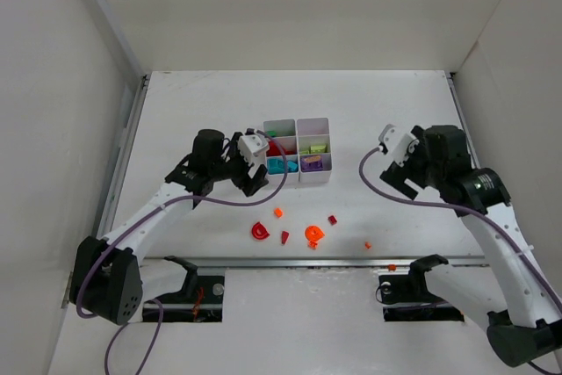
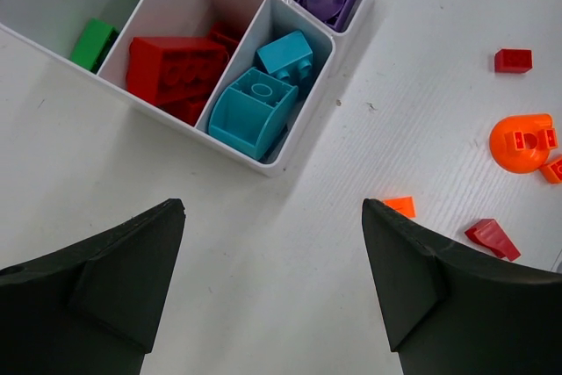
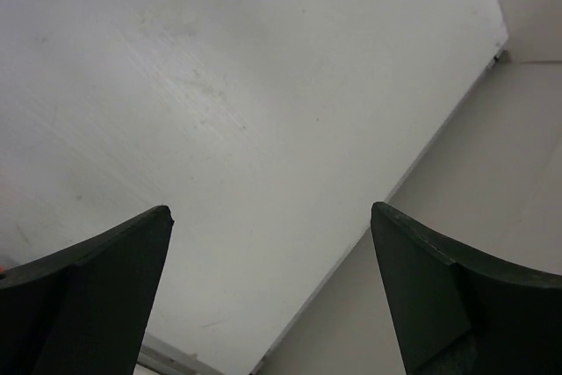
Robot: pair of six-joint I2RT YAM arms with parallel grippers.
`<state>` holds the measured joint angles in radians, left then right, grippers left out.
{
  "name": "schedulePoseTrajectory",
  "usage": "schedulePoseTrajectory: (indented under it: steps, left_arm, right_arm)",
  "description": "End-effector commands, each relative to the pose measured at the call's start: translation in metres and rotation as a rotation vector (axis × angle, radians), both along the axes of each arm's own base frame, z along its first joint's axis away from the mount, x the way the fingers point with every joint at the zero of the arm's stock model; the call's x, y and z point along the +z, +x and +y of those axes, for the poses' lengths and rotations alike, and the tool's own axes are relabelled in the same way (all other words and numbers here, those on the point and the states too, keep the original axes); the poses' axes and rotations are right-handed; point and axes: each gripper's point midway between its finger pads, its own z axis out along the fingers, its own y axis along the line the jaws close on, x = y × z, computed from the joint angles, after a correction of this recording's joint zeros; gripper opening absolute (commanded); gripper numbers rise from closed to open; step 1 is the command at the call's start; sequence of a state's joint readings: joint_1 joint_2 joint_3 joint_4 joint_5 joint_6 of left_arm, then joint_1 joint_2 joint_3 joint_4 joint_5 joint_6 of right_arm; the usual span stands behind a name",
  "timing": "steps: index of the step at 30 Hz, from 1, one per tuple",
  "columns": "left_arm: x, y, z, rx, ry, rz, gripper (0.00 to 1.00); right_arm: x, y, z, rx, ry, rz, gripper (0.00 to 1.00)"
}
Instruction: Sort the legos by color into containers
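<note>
Left gripper (image 2: 274, 210) and right gripper (image 3: 270, 209) are shown wide apart and empty, with loose legos (image 1: 313, 234) scattered below the centre containers (image 1: 316, 177).

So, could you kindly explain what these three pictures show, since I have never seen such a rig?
Two robot arms stand at a white table. The overhead picture looks down on both; the other two come from a camera on each wrist, the dark wedges being that gripper's fingers. The left gripper hovers open beside a white plastic six-compartment organiser holding coloured bricks; the right gripper is open above the table. Neither holds anything. Nearer the arms lie small red and orange plastic pieces.
</note>
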<state>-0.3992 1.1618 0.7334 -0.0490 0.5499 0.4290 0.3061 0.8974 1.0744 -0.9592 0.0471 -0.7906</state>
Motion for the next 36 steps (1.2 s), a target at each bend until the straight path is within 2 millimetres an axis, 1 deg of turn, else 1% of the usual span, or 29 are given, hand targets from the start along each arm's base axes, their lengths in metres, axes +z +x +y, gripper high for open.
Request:
schedulePoseTrajectory:
  steps: [1, 2, 3, 4, 5, 6, 7, 8, 9, 13, 14, 16, 17, 18, 19, 20, 21, 22, 24, 27, 28, 29, 30, 31, 32, 33, 34, 35, 36]
  left_arm:
    - [0.017, 0.007, -0.008, -0.024, -0.042, -0.06, 0.8]
    - [0.017, 0.007, -0.008, -0.024, -0.042, -0.06, 0.8]
    - [0.017, 0.008, -0.007, -0.016, -0.037, -0.062, 0.8]
    - [0.017, 0.008, -0.007, -0.016, -0.037, -0.062, 0.81]
    - [0.017, 0.008, -0.007, -0.016, -0.037, -0.062, 0.81]
    - [0.02, 0.008, -0.006, -0.016, -0.04, -0.07, 0.81]
    - [0.02, 0.008, -0.006, -0.016, -0.04, -0.07, 0.81]
    - [0.02, 0.008, -0.006, -0.016, -0.04, -0.07, 0.81]
    - [0.02, 0.006, -0.006, -0.016, -0.041, -0.072, 0.81]
    - [0.018, 0.005, -0.005, -0.02, -0.033, -0.07, 0.81]
    - [0.018, 0.005, -0.005, -0.02, -0.033, -0.07, 0.81]
    - [0.017, 0.007, -0.006, -0.02, -0.034, -0.071, 0.81]
    - [0.017, 0.004, -0.009, -0.032, -0.034, -0.071, 0.81]
    - [0.017, 0.004, -0.009, -0.033, -0.034, -0.071, 0.81]
    - [0.016, 0.003, -0.011, -0.033, -0.028, -0.074, 0.81]
    - [0.016, 0.003, -0.011, -0.033, -0.028, -0.074, 0.81]
    - [0.016, 0.003, -0.011, -0.033, -0.028, -0.074, 0.81]
    - [0.016, 0.003, -0.011, -0.033, -0.028, -0.074, 0.81]
    - [0.011, 0.003, -0.01, -0.026, -0.011, -0.061, 0.81]
    - [0.002, 0.003, -0.002, 0.005, 0.021, -0.064, 0.81]
    - [-0.007, 0.0, 0.001, 0.012, 0.035, -0.047, 0.81]
    - [-0.009, -0.001, 0.005, 0.03, 0.031, -0.038, 0.81]
    - [-0.003, 0.003, 0.01, 0.054, 0.009, -0.066, 0.81]
    - [-0.008, 0.0, 0.014, 0.07, 0.002, -0.056, 0.81]
    - [-0.006, 0.0, 0.015, 0.092, -0.011, -0.059, 0.81]
    - [0.004, 0.003, 0.02, 0.13, -0.02, -0.104, 0.81]
    - [0.007, 0.005, 0.024, 0.16, -0.024, -0.122, 0.81]
    - [0.003, 0.003, 0.029, 0.192, -0.024, -0.129, 0.81]
    - [0.019, 0.008, 0.038, 0.252, -0.038, -0.201, 0.81]
  right_arm:
    - [0.049, 0.007, 0.009, -0.087, 0.17, -0.131, 1.0]
    - [0.056, 0.006, 0.013, -0.106, 0.215, -0.138, 1.0]
    - [0.063, 0.006, 0.01, -0.165, 0.25, -0.154, 1.0]
    - [0.077, 0.01, 0.01, -0.222, 0.301, -0.181, 1.0]
    - [0.08, 0.01, 0.01, -0.314, 0.383, -0.166, 1.0]
    - [0.08, 0.009, 0.015, -0.325, 0.416, -0.139, 1.0]
    - [0.081, 0.0, 0.019, -0.323, 0.431, -0.086, 1.0]
    - [0.075, 0.001, 0.025, -0.364, 0.468, -0.023, 1.0]
    - [0.078, -0.001, 0.032, -0.36, 0.494, -0.001, 1.0]
    - [0.09, -0.011, 0.046, -0.495, 0.607, 0.09, 1.0]
    - [0.087, -0.016, 0.05, -0.509, 0.62, 0.115, 1.0]
    - [0.071, -0.024, 0.057, -0.605, 0.639, 0.208, 1.0]
    - [0.056, -0.039, 0.057, -0.651, 0.601, 0.276, 1.0]
    - [0.033, -0.051, 0.058, -0.691, 0.561, 0.346, 1.0]
    - [0.018, -0.062, 0.061, -0.757, 0.56, 0.405, 1.0]
    - [0.008, -0.071, 0.057, -0.802, 0.546, 0.408, 1.0]
    - [-0.014, -0.086, 0.061, -0.818, 0.519, 0.456, 1.0]
    - [-0.014, -0.094, 0.063, -0.858, 0.601, 0.446, 1.0]
    - [-0.023, -0.104, 0.069, -0.885, 0.669, 0.49, 1.0]
    - [-0.049, -0.129, 0.059, -0.952, 0.656, 0.539, 1.0]
    - [-0.049, -0.131, 0.058, -0.946, 0.662, 0.529, 1.0]
    - [-0.045, -0.131, 0.056, -0.958, 0.701, 0.501, 1.0]
    - [-0.043, -0.128, 0.054, -0.956, 0.714, 0.477, 1.0]
    - [-0.04, -0.124, 0.051, -0.971, 0.723, 0.448, 1.0]
    - [-0.04, -0.124, 0.051, -0.971, 0.723, 0.448, 1.0]
    - [-0.04, -0.124, 0.051, -0.971, 0.723, 0.448, 1.0]
    - [-0.04, -0.124, 0.051, -0.971, 0.723, 0.448, 1.0]
    - [-0.045, -0.125, 0.051, -0.982, 0.7, 0.458, 1.0]
    - [-0.046, -0.124, 0.05, -0.971, 0.688, 0.447, 1.0]
